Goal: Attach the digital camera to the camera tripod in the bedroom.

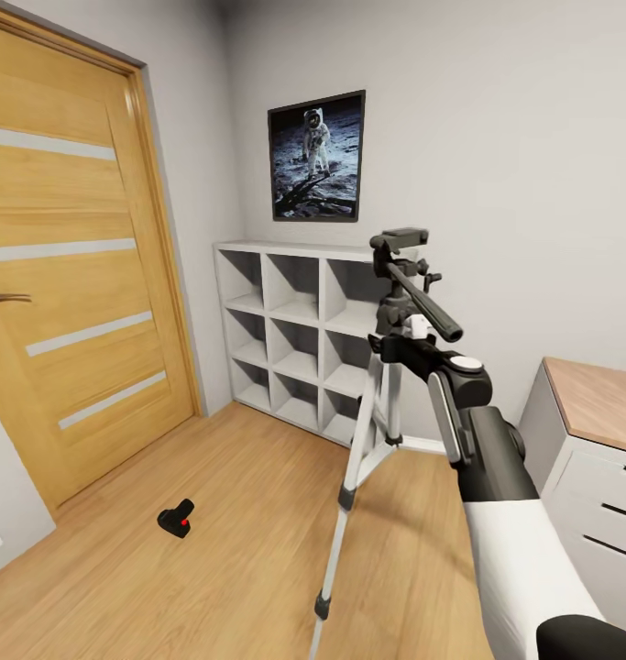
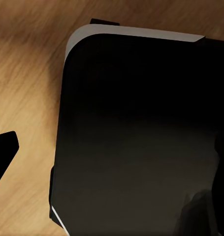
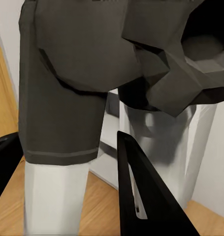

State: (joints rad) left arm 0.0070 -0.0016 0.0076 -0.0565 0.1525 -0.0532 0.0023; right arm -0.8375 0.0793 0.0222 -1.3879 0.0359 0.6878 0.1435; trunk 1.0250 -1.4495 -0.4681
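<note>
The camera (image 1: 176, 519) lies on the wood floor (image 1: 239, 513), at the near left, with its red dot up, and nothing holds it. It is well apart from the tripod (image 1: 386, 385), which stands upright to the right, in front of the white shelf (image 1: 294, 330). The tripod head (image 1: 400, 243) is bare, so I judge that the task is hardly started: the camera must first be picked up and then mounted. The right gripper (image 1: 406, 332) is up against the tripod just below the head; in the right wrist view its fingers (image 3: 141, 196) stand close before a leg, but I cannot tell if they grip it. The left wrist view shows floor and a dark body, and the state of the left gripper I cannot tell.
</note>
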